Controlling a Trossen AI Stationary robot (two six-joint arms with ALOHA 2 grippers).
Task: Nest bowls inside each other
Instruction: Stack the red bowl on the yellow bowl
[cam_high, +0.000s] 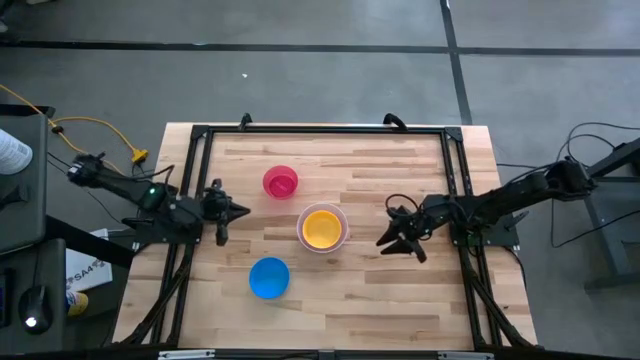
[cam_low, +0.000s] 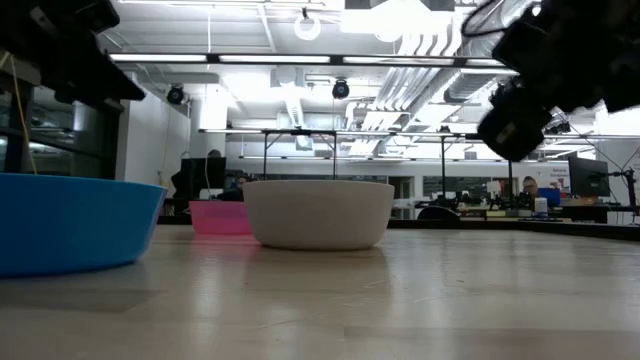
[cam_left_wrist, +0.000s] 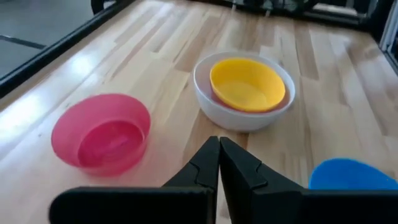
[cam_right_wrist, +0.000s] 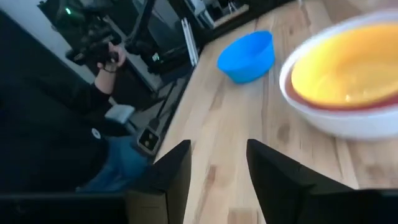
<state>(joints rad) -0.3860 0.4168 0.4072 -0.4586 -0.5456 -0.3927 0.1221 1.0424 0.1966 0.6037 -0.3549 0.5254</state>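
A white bowl (cam_high: 322, 228) stands on its base near the table's middle, with a yellow bowl (cam_left_wrist: 247, 84) nested upright in it. A thin dark rim of another bowl shows between the two. A pink-red bowl (cam_high: 281, 182) stands to its far left and a blue bowl (cam_high: 269, 277) to its near left. All three also show in the low view: blue (cam_low: 70, 220), pink-red (cam_low: 220, 215), white (cam_low: 318, 212). My left gripper (cam_left_wrist: 219, 146) is shut and holds nothing, left of the pink-red bowl (cam_left_wrist: 102, 132). My right gripper (cam_right_wrist: 217, 149) is open just right of the white bowl (cam_right_wrist: 348, 121), off the table.
A black metal frame (cam_high: 325, 130) runs along the table's edges. Bare wood lies on the right half of the table (cam_high: 400, 300) and along the near edge. A person in dark clothes (cam_right_wrist: 68, 124) shows beyond the table's edge in the right wrist view.
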